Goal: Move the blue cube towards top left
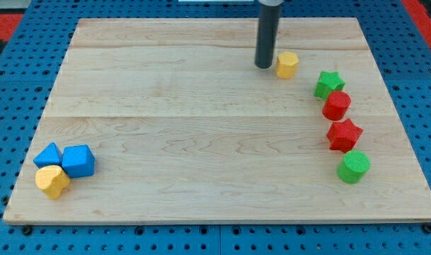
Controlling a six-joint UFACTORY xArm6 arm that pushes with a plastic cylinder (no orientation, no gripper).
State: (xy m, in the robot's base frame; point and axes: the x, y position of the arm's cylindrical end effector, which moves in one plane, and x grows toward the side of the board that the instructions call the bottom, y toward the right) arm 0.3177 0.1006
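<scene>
The blue cube (78, 161) lies near the board's bottom left corner. A blue triangular block (48, 155) touches it on its left, and a yellow heart-shaped block (52, 181) sits just below both. My tip (264, 66) rests on the board near the view's top, right of centre, far from the blue cube. It stands just left of a yellow hexagonal block (287, 64), almost touching it.
The wooden board (201, 127) lies on a blue perforated table. Along the right side, top to bottom, run a green star (329, 84), a red cylinder (336, 105), a red star (344, 134) and a green cylinder (354, 166).
</scene>
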